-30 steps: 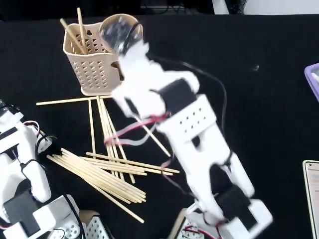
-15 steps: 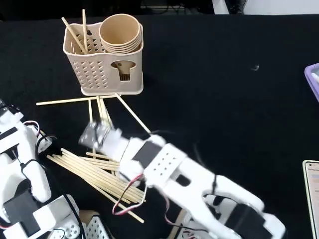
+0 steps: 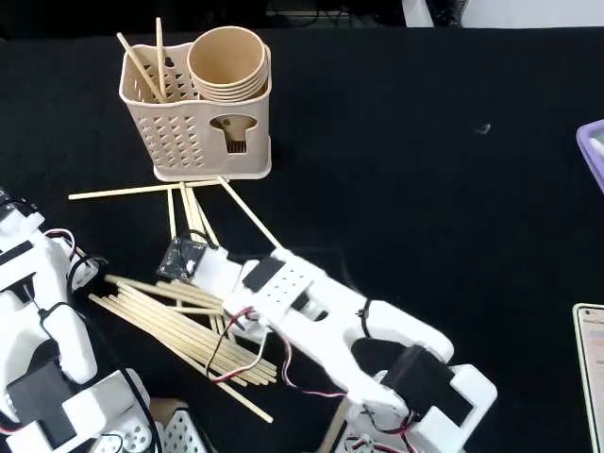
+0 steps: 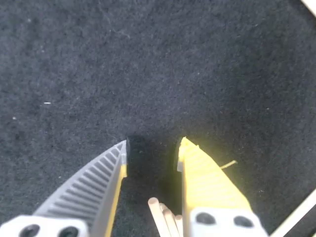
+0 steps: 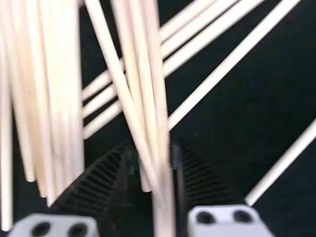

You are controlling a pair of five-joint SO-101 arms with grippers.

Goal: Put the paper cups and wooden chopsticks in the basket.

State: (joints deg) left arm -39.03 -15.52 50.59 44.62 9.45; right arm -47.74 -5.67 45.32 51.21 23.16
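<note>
The cups [image 3: 226,61] are seen nested in the basket [image 3: 193,137] at the table's [image 3: 425,189] far side, with two chopsticks [image 3: 140,64] stood beside them in the other compartment. The rest of the sticks [image 3: 179,326] lie crossed in a loose heap in front of the basket. The right gripper [image 5: 150,153] is set low over that heap, its jaws narrowly apart with a few sticks in the gap — by the look of it not yet clamped. The left gripper [image 4: 150,150] is held low at the left edge of the heap, moderately open and empty. The sticks are judged light, stiff and smooth, so rolling and slipping are to be expected, and crossed neighbours may be dragged along. A grip near the middle is advised for balance — or nearer one end, if the sticks are to be stood upright in the basket.
</note>
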